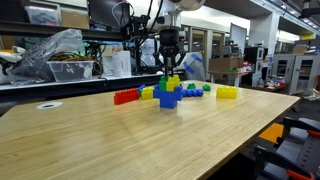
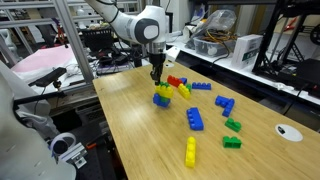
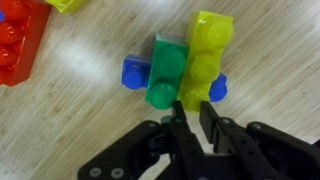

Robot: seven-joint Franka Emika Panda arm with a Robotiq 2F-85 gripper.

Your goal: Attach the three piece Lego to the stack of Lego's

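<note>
Wrist view shows the three piece Lego (image 3: 207, 50) tight against the 3 o'clock side of the green top brick on the stack of Lego's (image 3: 162, 68), over the blue base that stands on the counter (image 3: 80, 130). The hand (image 3: 193, 112) enters from 6 o'clock, its fingers drawn near together at the yellow piece's near end; whether they pinch it, I cannot tell. The piece looks placed, perhaps seated. What seems left is pressing it home, letting go and lifting clear. A red row (image 3: 18, 45) lies toward 10 o'clock.
</note>
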